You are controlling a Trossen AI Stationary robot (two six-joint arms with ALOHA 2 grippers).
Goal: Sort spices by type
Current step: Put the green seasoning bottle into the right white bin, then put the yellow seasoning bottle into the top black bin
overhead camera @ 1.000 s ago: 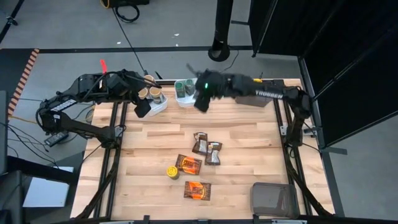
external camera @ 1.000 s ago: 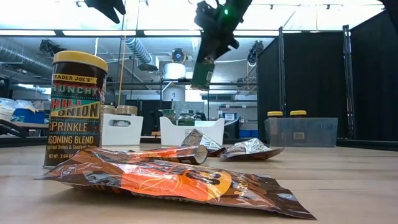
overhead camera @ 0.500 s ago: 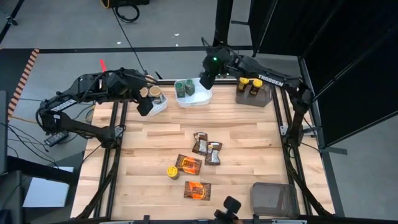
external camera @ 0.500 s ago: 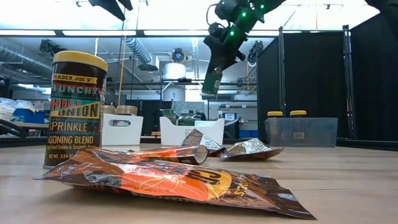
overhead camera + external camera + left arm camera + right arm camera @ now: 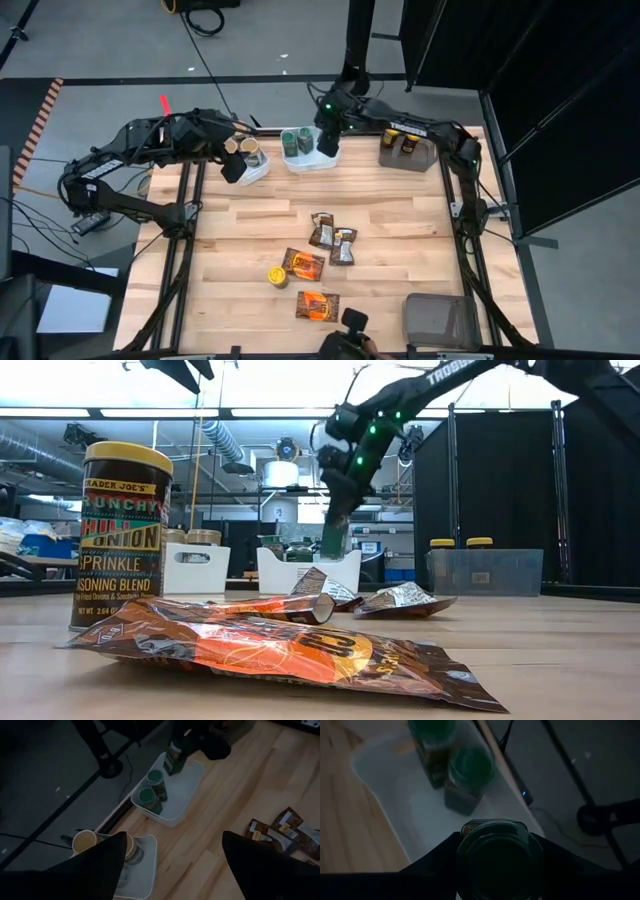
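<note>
R gripper (image 5: 327, 143) sits over the middle white tub (image 5: 312, 158) at the far edge of the table, jaws clamped on a green-lidded jar (image 5: 495, 857); in the low view that jar (image 5: 334, 536) hangs upright just above the tub's rim, not yet set down. Two more green-lid jars (image 5: 295, 143) already stand in the same tub, side by side, at the end away from the held one.

L gripper (image 5: 230, 170) hovers by the left white tub (image 5: 256, 170), fingers (image 5: 95, 865) spread wide, nothing between them. That tub holds three tan-lid jars (image 5: 240, 151).

Far right, a grey-brown bin (image 5: 408, 155) carries two yellow-lid jars (image 5: 400, 136). A second grey-brown bin (image 5: 438, 318) sits at the near right corner of the table; contents can't be made out.

Still loose on the wooden table (image 5: 400, 230): two foil packets (image 5: 332, 238) touching each other mid-table, a third orange-and-brown packet (image 5: 303, 265) nearer, w/ a yellow-lid jar (image 5: 278, 276) just beside it on the left, and a fourth packet (image 5: 317, 306) nearest the front edge. In the low view the yellow-lid jar stands upright behind the closest packet, label reading "Trader Joe's… Onion Sprinkle".

A dark object w/ part of a hand (image 5: 348, 340) shows at the near table edge.
</note>
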